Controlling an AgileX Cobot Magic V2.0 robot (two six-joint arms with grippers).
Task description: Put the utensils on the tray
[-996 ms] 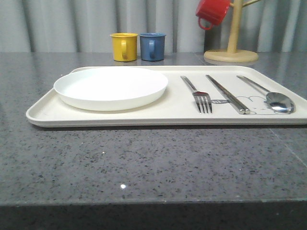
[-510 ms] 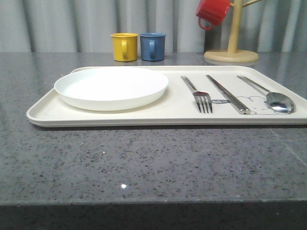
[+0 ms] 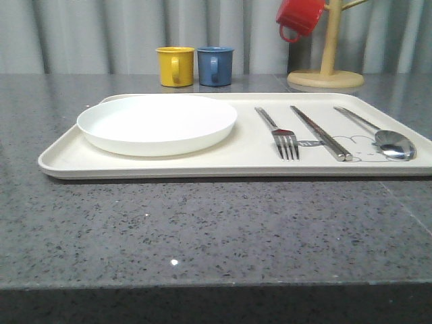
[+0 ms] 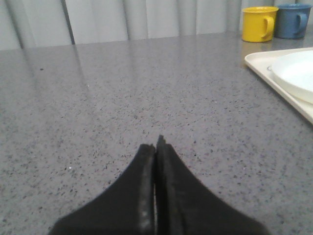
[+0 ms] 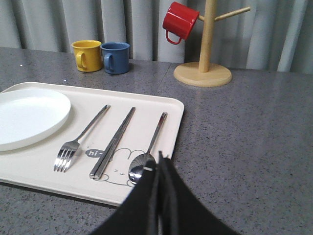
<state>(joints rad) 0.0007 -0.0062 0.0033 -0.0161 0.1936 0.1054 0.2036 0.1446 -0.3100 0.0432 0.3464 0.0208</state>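
From my station the job looks finished: the plate [image 3: 156,123], fork [image 3: 278,132], chopsticks [image 3: 320,132] and spoon [image 3: 378,134] all lie on the tray [image 3: 61,158], plate at its left end, cutlery side by side at the right. I judge nothing is left to move. My left tool [image 4: 156,143] is clenched on nothing over bare counter [image 4: 122,98], beside the tray; the right tool [image 5: 160,161] is likewise pinched closed and empty (its tips cover part of the spoon's bowl). The rabbit drawing is partly hidden under the cutlery.
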